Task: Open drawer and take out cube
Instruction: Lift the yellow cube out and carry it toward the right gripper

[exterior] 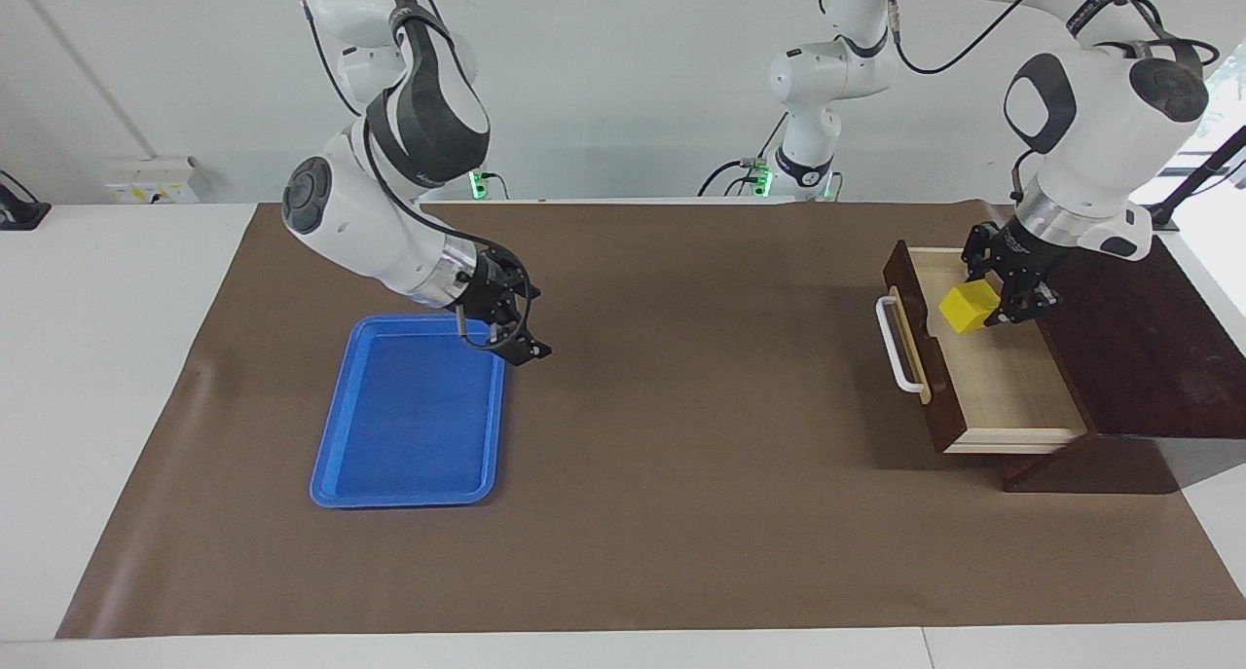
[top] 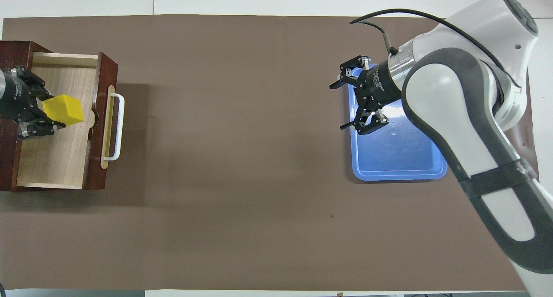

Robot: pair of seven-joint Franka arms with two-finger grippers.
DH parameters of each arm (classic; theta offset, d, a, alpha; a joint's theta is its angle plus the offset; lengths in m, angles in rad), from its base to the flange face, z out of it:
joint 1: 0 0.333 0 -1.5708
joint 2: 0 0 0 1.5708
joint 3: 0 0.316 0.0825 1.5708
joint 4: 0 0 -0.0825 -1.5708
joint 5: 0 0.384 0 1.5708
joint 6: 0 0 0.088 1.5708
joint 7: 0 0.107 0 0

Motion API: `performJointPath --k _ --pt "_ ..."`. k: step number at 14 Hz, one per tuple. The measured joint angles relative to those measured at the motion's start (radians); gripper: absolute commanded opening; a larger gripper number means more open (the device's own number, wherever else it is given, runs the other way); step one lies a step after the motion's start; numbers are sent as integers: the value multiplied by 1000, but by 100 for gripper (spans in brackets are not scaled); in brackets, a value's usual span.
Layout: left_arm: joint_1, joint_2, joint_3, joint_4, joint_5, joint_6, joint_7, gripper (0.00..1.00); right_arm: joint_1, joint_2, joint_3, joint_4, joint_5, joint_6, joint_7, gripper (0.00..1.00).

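Observation:
The drawer (exterior: pixel 1012 396) stands pulled out of its dark wooden box (exterior: pixel 1149 357) at the left arm's end of the table. Its white bar handle (exterior: pixel 897 346) faces the middle, and its light wood inside (top: pixel 56 158) is bare. My left gripper (exterior: pixel 991 297) is shut on the yellow cube (exterior: pixel 968 307) and holds it tilted over the drawer's inside; the cube also shows in the overhead view (top: pixel 64 109). My right gripper (exterior: pixel 506 343) is open and empty, and moves over the edge of the blue tray (exterior: pixel 409 435).
The blue plastic tray (top: pixel 397 158) lies empty on the brown mat toward the right arm's end. The mat (exterior: pixel 681 406) covers most of the table between the tray and the drawer.

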Motion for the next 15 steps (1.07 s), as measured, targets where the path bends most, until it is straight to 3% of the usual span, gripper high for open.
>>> performJointPath --k 3,4,9,15 --pt "-143 17 -8 53 0 -61 -161 0 -29 0 0 0 0 -21 -49 100" --pt "-244 25 -13 53 -5 -65 -249 0 -21 0 2 0 0 -21 -49 100" --pt "-470 54 -15 35 -45 31 -424 0 46 0 5 2 9 31 38 100" --pt "-587 128 -13 31 -45 192 -551 0 97 10 13 2 63 73 72 100"
